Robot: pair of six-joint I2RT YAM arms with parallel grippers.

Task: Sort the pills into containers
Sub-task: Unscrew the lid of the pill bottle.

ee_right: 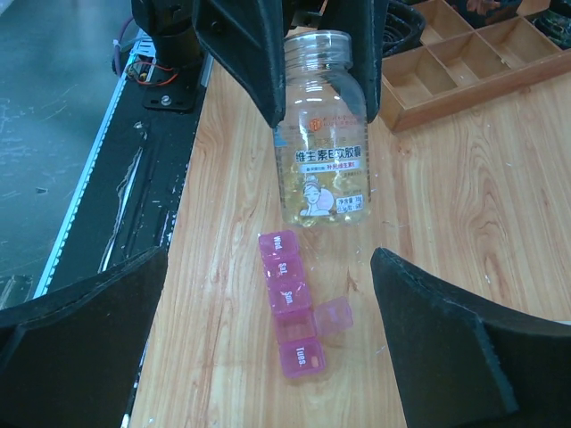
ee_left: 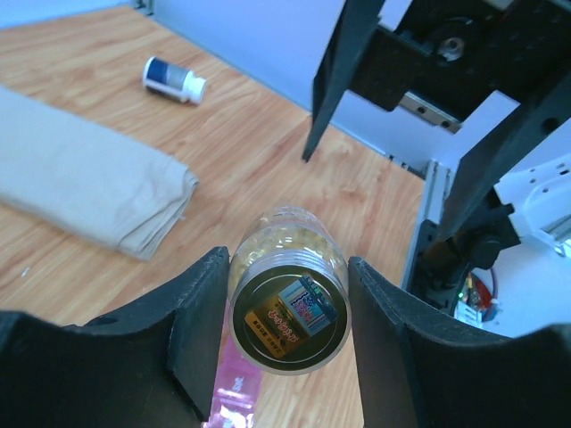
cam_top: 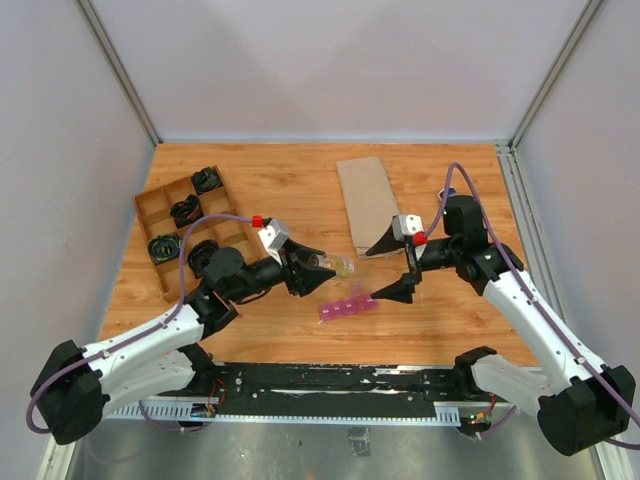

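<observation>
The table (cam_top: pixel 250 180) was brown wood with pale grey walls around it. At the far left sat one wooden tray (cam_top: pixel 150 205) with four black curly things (cam_top: pixel 185 211) in its boxes.

Next came the left gripper (cam_top: pixel 305 270). Its two fingers were partly closed and squeezed one clear bottle (cam_top: pixel 335 265) near its neck. The bottle was full of yellow pills and poked out toward the middle of the table.

Just past the bottle's far end lay the containers (ee_right: pixel 290 303), one pink strip flat on the wood, between the two grippers. Five little squares could be counted on it, and one had its lid up.

Behind the strip lay one folded tan cloth (cam_top: pixel 365 195).

On the right, the right gripper (cam_top: pixel 371 274) had its fingers spread very wide. It held nothing and touched nothing.

The left wrist camera also showed one tiny bottle with a white cap (ee_left: pixel 174 80), lying on its side beyond the cloth.
</observation>
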